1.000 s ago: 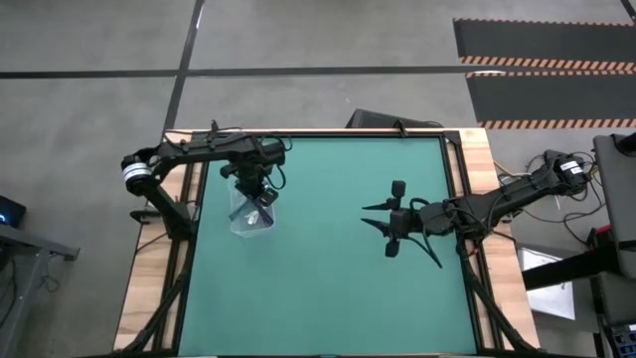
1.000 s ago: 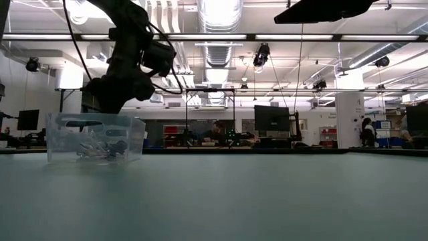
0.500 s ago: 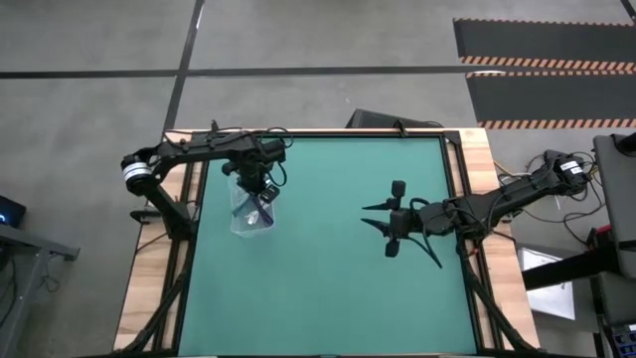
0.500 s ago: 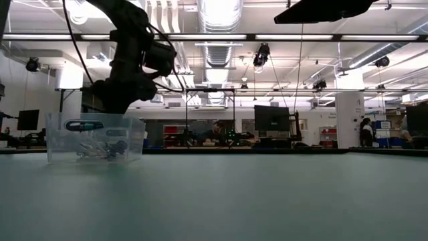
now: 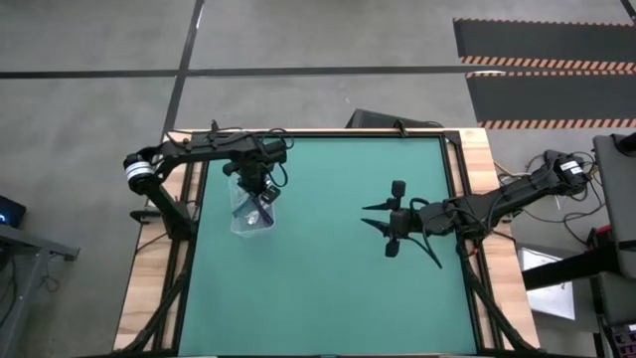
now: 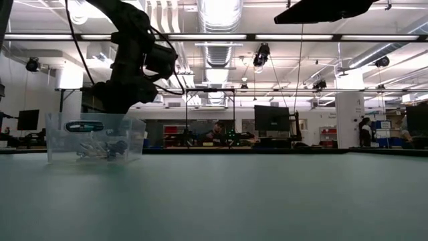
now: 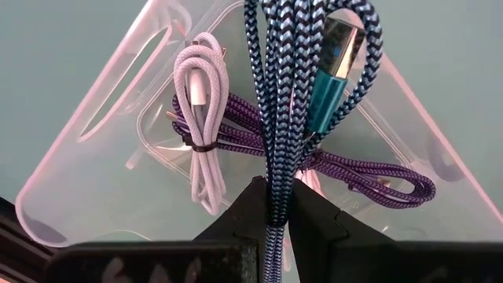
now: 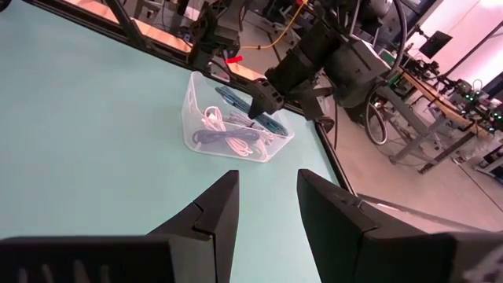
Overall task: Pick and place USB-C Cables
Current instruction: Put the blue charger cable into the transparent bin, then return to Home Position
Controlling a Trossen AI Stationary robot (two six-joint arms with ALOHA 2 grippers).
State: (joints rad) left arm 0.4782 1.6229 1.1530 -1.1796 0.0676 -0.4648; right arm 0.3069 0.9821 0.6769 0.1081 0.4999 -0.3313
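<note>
My left gripper (image 7: 277, 206) stands over the clear plastic container (image 5: 250, 211) near the table's far left and is shut on a dark blue-and-teal braided USB-C cable bundle (image 7: 314, 63). Through the container's wall, the low view shows the bundle (image 6: 83, 125) in the upper part of the container (image 6: 93, 137). A white coiled cable (image 7: 203, 118) and a purple braided cable (image 7: 377, 169) lie on the container's floor. My right gripper (image 5: 370, 215) hovers open over the table's right middle, far from the container (image 8: 236, 118). My left gripper pinches the blue braided bundle between its two fingers (image 7: 244, 212), around the middle of the strands (image 7: 275, 185). It comes from above, and the strands run on along the fingers. The bundle, with its teal plug (image 7: 334, 71), reaches down into the container, above the cables on the floor.
The container stands on the green mat (image 5: 328, 288) near the far left corner. Wooden table edges (image 5: 477, 159) and the arms' frames border the mat. The low view looks into a workshop with screens and benches beyond the table.
My left gripper has shifted slightly toward the table's far edge over the container and stays shut on the blue bundle. My right arm has kept still.
</note>
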